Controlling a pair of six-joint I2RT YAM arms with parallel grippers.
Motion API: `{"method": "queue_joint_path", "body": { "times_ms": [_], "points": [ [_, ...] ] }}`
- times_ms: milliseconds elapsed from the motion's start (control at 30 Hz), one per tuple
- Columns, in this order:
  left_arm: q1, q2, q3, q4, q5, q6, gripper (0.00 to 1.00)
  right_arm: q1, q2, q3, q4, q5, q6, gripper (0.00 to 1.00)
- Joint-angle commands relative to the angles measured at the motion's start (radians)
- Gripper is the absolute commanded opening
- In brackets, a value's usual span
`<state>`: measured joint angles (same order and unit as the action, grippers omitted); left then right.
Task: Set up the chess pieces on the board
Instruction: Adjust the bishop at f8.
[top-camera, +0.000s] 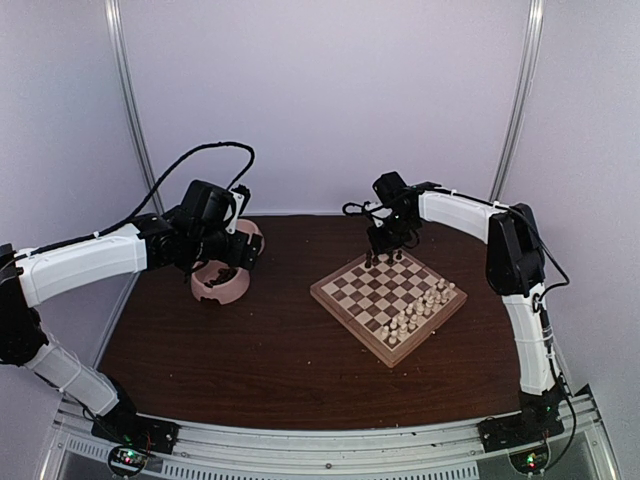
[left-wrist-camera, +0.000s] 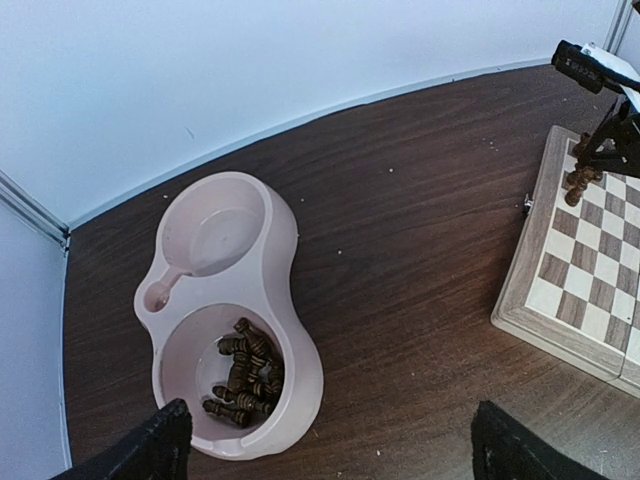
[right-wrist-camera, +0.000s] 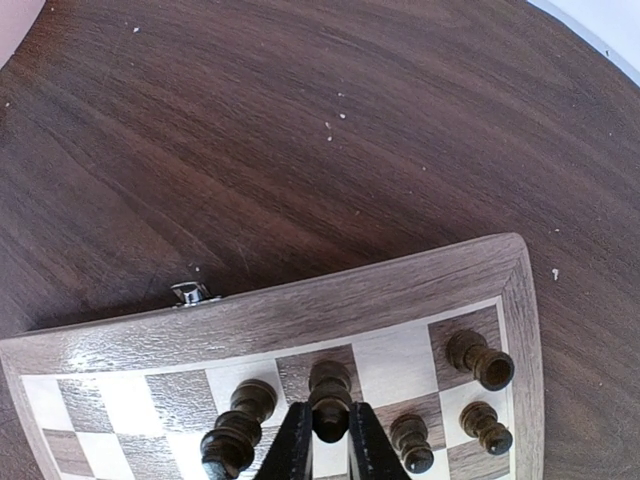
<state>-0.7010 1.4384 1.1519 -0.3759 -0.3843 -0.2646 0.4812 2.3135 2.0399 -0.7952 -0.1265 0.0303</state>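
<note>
- Dark wood-grain counter (top-camera: 250, 350) under pale walls, and I've got the board (top-camera: 372, 292) at about 3 o'clock from the middle, turned corner-on to me.
- Right jaws are down at the board's 12 o'clock corner, pinched together on a dark chessman (right-wrist-camera: 330, 392). It's upright, but its foot is hidden behind the fingers, so I can't call the square.
- On the wrist view, four other chess pieces (right-wrist-camera: 480, 362) stand close around it: one on the 9 o'clock side, three on the 3 o'clock side, all upright on squares near the border.
- Cream chessmen (top-camera: 420, 310) are crowded along the board's 4 o'clock edge.
- Over at 10 o'clock on the counter, well apart from the board, sits the pink double bowl (left-wrist-camera: 255, 292). One well holds a dark heap (left-wrist-camera: 245, 385) of jumbled chessmen.
- Left jaws hang above that bowl, spread wide, fingers (left-wrist-camera: 150, 450) at either side of my view and gripping nothing.
</note>
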Motion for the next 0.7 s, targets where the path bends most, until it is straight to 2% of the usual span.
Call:
{"method": "queue_joint_path", "body": {
  "times_ms": [0, 333, 433, 667],
  "points": [
    [0.008, -0.004, -0.010, 0.006, 0.007, -0.009, 0.98, -0.001, -0.005, 0.028, -0.018, -0.006, 0.006, 0.12],
    [0.008, -0.006, -0.009, 0.007, 0.009, -0.010, 0.98, -0.001, -0.005, 0.030, -0.020, -0.008, 0.006, 0.12],
    [0.008, -0.004, -0.008, 0.007, 0.010, -0.009, 0.98, -0.002, -0.008, 0.032, -0.022, 0.000, 0.005, 0.18],
    [0.008, 0.000, -0.001, 0.007, 0.012, -0.007, 0.98, -0.001, -0.010, 0.055, -0.034, 0.006, 0.001, 0.22]
  ]
}}
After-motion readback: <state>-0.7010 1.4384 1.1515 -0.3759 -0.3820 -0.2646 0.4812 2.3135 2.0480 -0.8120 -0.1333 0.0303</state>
